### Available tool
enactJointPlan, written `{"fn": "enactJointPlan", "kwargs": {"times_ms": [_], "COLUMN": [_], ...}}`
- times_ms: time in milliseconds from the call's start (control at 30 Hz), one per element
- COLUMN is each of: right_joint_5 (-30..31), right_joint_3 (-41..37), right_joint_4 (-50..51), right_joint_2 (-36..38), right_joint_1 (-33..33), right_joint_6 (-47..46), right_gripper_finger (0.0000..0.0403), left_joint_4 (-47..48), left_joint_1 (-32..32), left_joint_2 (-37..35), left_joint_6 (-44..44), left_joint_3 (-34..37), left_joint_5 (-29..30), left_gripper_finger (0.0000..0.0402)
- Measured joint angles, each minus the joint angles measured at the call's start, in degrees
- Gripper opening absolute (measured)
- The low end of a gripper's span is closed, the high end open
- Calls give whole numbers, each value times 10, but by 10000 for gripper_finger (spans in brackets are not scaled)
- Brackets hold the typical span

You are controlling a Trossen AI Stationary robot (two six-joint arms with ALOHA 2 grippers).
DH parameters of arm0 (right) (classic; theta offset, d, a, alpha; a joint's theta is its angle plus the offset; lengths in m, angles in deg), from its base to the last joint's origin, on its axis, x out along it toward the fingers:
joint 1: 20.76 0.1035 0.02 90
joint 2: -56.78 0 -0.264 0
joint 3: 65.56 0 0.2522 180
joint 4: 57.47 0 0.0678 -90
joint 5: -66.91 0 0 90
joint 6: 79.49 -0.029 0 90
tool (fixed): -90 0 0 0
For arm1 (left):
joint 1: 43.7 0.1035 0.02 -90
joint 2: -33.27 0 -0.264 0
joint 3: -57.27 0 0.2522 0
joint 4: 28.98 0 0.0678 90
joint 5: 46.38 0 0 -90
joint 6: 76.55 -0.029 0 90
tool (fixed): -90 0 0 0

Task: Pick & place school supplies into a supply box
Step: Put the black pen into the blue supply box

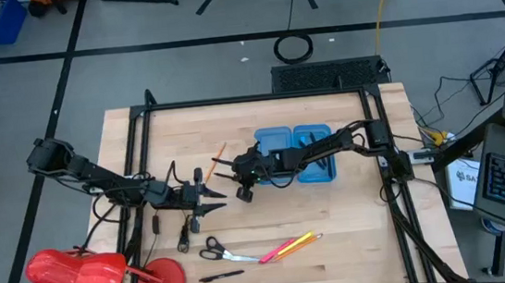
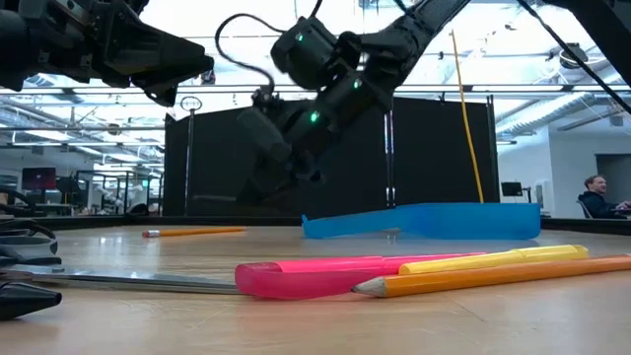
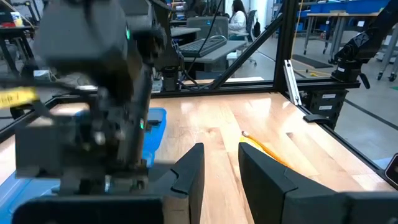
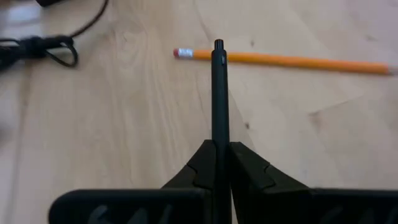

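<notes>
- The right gripper (image 4: pixel 219 149) has its jaws pinched tight on a thin black pen (image 4: pixel 218 93). The pen sticks straight out past the tips.
- This gripper hangs above the bench (image 1: pixel 353 215), just to the left of the blue supply box (image 1: pixel 295 152) in the high view.
- Under the held pen, an orange pencil (image 4: pixel 280 60) with a pink eraser lies flat on the wood.
- The supply box lies open near the back middle of the bench, its two halves side by side.
- The left gripper (image 1: pixel 210 198) is near the left-middle of the bench, close to the right gripper. Its jaws are apart with nothing between them.
- Near the front of the bench lie the scissors (image 1: pixel 215 250), a pink marker (image 2: pixel 315 276), a yellow marker (image 2: pixel 493 259) and another orange pencil (image 2: pixel 503 275). The markers and this pencil lie touching.
- One more black pen (image 1: pixel 221 276) lies alone at the front edge.
- A red plastic thing (image 1: pixel 79 274) sits at the front left corner.
</notes>
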State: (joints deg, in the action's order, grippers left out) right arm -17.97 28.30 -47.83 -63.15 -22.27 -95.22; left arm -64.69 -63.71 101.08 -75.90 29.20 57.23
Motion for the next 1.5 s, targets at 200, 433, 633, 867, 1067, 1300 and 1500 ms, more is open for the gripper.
{"fn": "enactJointPlan", "kwargs": {"times_ms": [200, 433, 633, 867, 1067, 1300, 1500], "right_joint_5": [75, 131, 153, 190, 207, 227, 234], "right_joint_3": [0, 0, 0, -13, -63, -193, -301], "right_joint_4": [82, 185, 237, 269, 268, 218, 203], "right_joint_2": [51, 93, 98, 106, 156, 274, 367], "right_joint_1": [-3, -20, -34, -49, -58, -65, -67], "right_joint_6": [-5, -48, -70, -89, -111, -162, -232], "right_gripper_finger": [14, 14, 14, 14, 14, 14, 14], "left_joint_4": [4, 5, 10, 17, 23, 23, 23], "left_joint_1": [0, 0, 0, 0, 0, 0, 0], "left_joint_2": [0, 0, 0, 0, 0, 0, 0], "left_joint_6": [3, 7, 10, 13, 14, 15, 15], "left_joint_3": [0, 0, 0, 0, 0, 0, 0], "left_joint_5": [0, 0, 0, 0, 5, 5, 20], "left_gripper_finger": [104, 104, 104, 104, 104, 104, 104]}}
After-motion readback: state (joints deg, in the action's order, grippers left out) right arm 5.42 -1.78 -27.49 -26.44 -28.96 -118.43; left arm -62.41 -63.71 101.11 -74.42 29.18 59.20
